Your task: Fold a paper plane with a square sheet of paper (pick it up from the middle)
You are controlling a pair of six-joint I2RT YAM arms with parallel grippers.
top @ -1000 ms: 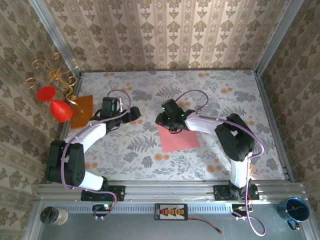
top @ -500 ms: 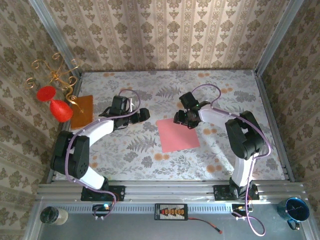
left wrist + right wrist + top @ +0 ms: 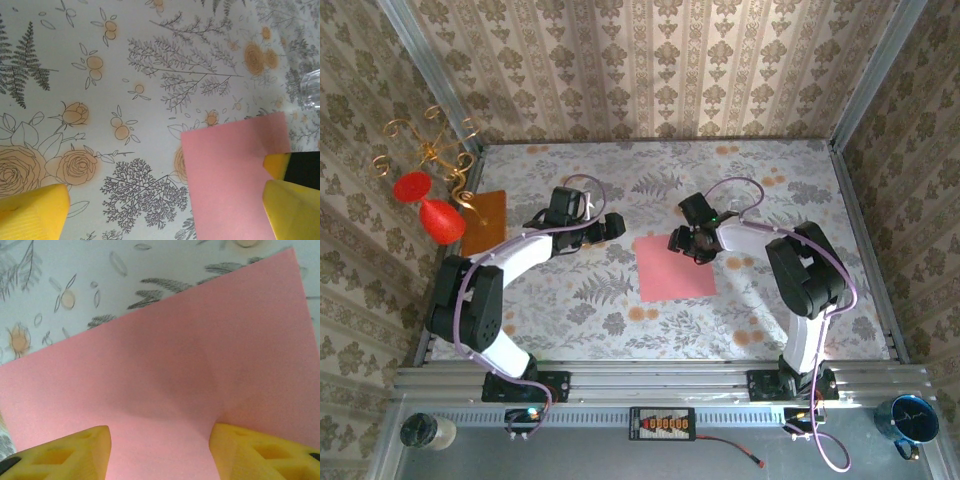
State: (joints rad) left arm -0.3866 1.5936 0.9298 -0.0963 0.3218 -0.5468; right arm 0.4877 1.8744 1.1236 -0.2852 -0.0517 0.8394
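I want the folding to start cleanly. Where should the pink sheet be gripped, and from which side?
Probably its middle, pinched from straight above: the pink sheet lies flat on the table, with no lifted edge to slip under. The right tool, jaws apart above its far part, is closest.

**Sheet at mid-table, a gripper at each far corner**

The square sheet of paper (image 3: 676, 270) lies flat on the table (image 3: 780, 190), near its middle. The right gripper (image 3: 692, 245) is over the sheet's far edge. The left gripper (image 3: 611, 226) is just beyond its far left corner. A rectangular sheet (image 3: 485, 222) lies at the table's left edge, well apart.
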